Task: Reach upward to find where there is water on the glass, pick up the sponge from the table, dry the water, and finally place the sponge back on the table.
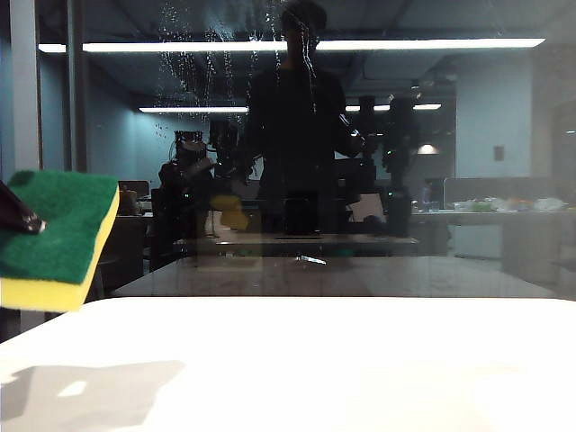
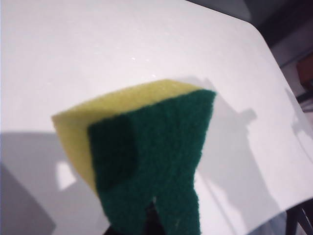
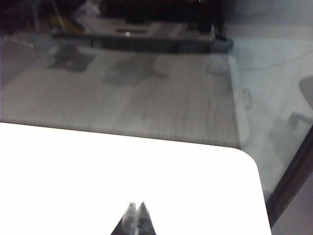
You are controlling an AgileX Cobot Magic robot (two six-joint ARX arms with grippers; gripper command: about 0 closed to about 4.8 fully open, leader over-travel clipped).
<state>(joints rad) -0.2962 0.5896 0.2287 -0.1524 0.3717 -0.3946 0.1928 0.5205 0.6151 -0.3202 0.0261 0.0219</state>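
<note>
Sponge [image 1: 56, 238] is nearest the exterior camera, up off the tabletop [image 1: 297, 369] at the far left, green scouring face toward the camera, yellow foam underneath. Left end effector [image 2: 149, 223] is pinching the sponge: the wrist view shows the green layer squeezed around the dark fingertips, with bare tabletop well below it and the sponge's shadow cast on the white surface. In the exterior view only a dark finger tip of it shows, on the sponge's left edge. So the pickup looks done; sponge is airborne, not touching glass or tabletop. Water [image 1: 193, 67] is still visible: whitish streaks and droplets run down the upper part of the glass, well above the sponge and to its right, some crossing the bright light strip reflection. Right end effector [image 3: 136, 215] has its tips pressed together, holding nothing, hanging over the tabletop near its rounded corner, short of the glass; it does not show in the exterior view. Faint vertical streaks are visible low on the glass in the right wrist view too, could be water, can't confirm. Remaining, by my read: set the sponge back on the tabletop. Near the end, with the wiping itself already over.
</note>
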